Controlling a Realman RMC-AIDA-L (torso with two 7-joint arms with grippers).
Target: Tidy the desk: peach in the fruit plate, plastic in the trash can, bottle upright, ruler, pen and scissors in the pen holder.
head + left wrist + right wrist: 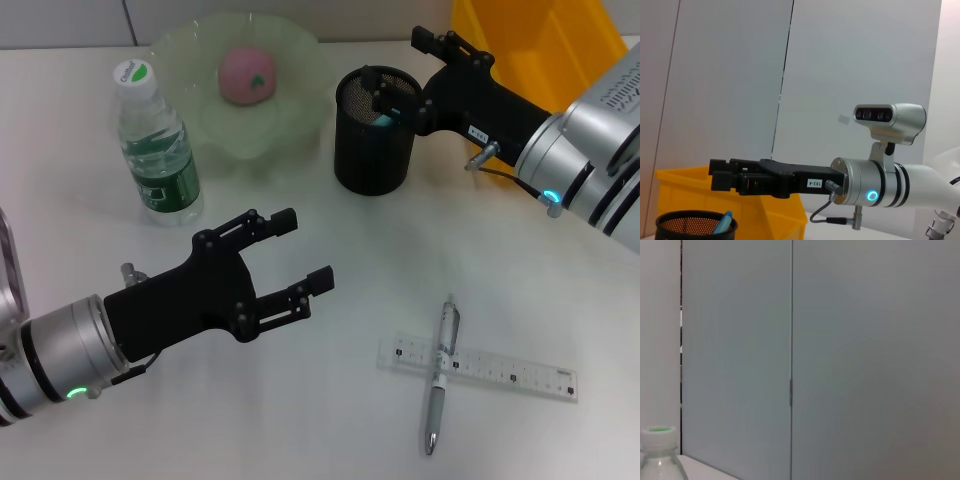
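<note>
My right gripper [395,62] is open and hovers over the rim of the black mesh pen holder [372,150]. A blue-handled item [386,118] stands inside the holder. From the left wrist view, the right gripper [720,180] is just above the holder [690,226], where the blue item [722,222] pokes up. The clear ruler [500,370] lies at the front right with the silver pen [442,372] across it. The pink peach [247,74] sits in the green glass plate [300,110]. The bottle [155,150] stands upright. My left gripper [308,248] is open and empty above the table's middle. Plastic shows.
A yellow bin [530,45] stands at the back right behind the right arm, and it also shows in the left wrist view [680,190]. The right wrist view shows only the bottle's cap [657,432] and a grey wall.
</note>
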